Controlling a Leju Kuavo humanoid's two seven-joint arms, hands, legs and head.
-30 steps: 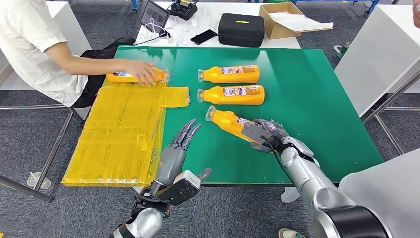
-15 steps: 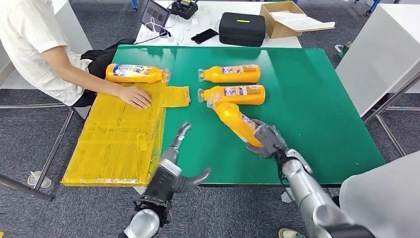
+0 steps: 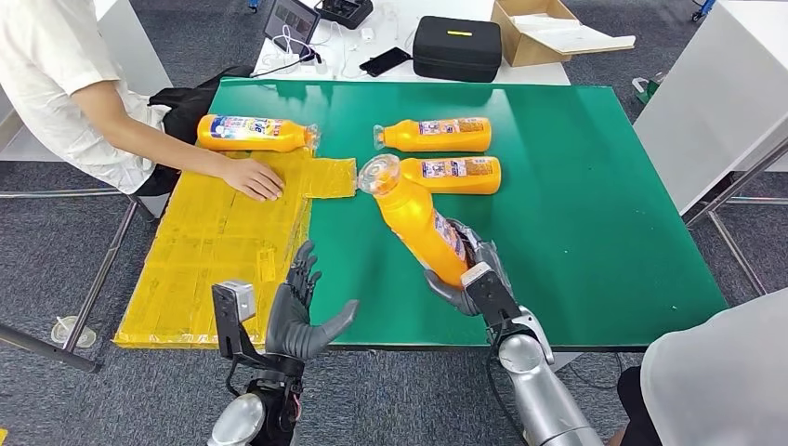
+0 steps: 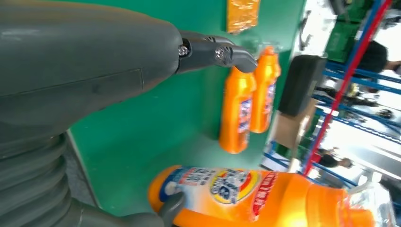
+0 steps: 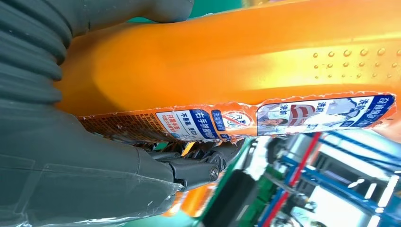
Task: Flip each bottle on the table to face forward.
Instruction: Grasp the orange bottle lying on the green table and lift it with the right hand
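An orange bottle (image 3: 418, 220) stands tilted off the green table (image 3: 595, 214), its base wrapped in the robot's right hand (image 3: 465, 274) near the table's front edge and its wrapped cap leaning toward the far side, close to the cap end of a second bottle (image 3: 451, 174). From the left wrist, the lifted bottle's front label shows in blue and white; from the right wrist, the fingers (image 5: 198, 168) curl round the bottle's body beside a strip of small print.

The second bottle lies flat on its side with its label up, and a third bottle (image 3: 435, 135) lies just beyond it, parallel, caps pointing the same way. A fourth bottle (image 3: 251, 133) lies on its side at the table's far left corner, label up, next to a spread of yellow sheets (image 3: 228, 246) that covers the left part of the table and overhangs its edge.

The left hand (image 3: 297, 311) hovers at the front edge of the table, holding nothing, with its fingers spread and pointing forward.

A person in a white shirt sits at the left, one hand (image 3: 253, 178) resting flat on the yellow sheets. Behind the green table, a white one carries a black case (image 3: 454, 48), a cardboard box (image 3: 548, 32) and a phone (image 3: 386, 61).
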